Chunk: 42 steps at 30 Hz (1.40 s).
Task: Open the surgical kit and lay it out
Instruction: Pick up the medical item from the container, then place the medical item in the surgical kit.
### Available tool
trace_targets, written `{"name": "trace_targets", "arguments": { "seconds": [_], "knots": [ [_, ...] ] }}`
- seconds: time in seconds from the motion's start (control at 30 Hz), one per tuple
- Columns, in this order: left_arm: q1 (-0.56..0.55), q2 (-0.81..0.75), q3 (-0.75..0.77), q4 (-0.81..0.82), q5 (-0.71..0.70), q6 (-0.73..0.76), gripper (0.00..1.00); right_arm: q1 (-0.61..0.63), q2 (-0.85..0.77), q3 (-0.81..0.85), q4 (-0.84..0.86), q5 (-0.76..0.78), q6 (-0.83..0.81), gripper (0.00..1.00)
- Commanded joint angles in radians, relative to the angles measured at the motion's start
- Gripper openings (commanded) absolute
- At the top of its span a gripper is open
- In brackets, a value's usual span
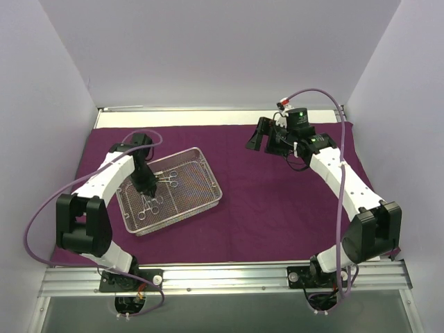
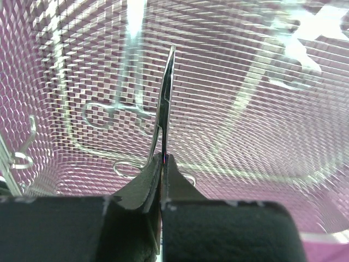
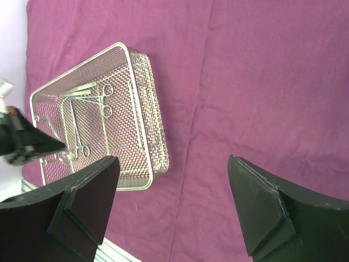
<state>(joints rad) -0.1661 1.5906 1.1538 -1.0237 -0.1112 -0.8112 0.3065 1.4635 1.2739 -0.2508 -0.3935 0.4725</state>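
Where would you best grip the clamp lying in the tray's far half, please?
Take the clamp across its straight shank, between the rings and the tips, coming straight down. It lies flat on the mesh, and the walls of the tray would likely block a sideways approach.

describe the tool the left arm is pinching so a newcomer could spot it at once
On the purple cloth, find the wire-mesh tray on the left side. Inside it, the left arm has its jaws shut on one thin silver instrument, seen edge-on from the wrist. The ring-handled clamps nearby lie flat and loose on the mesh; this is the only one gripped.
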Motion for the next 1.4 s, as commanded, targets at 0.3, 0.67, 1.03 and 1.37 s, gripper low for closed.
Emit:
{"name": "trace_targets", "arguments": {
  "seconds": [0.3, 0.67, 1.03, 1.37],
  "knots": [
    [-0.179, -0.015, 0.239, 0.143, 0.372, 0.306, 0.02, 0.032, 0.109, 0.113, 0.134, -0.297, 0.041, 0.80],
    [-0.286, 0.046, 0.396, 0.158, 0.553, 0.345, 0.02, 0.252, 0.150, 0.108, 0.308, -0.253, 0.161, 0.58],
    [-0.322, 0.029, 0.397, 0.171, 0.558, 0.330, 0.02, 0.292, 0.195, 0.120, 0.294, -0.174, 0.167, 0.51],
    [-0.328, 0.012, 0.370, 0.201, 0.578, 0.313, 0.02, 0.298, 0.219, 0.127, 0.286, -0.168, 0.164, 0.40]
  ]
}}
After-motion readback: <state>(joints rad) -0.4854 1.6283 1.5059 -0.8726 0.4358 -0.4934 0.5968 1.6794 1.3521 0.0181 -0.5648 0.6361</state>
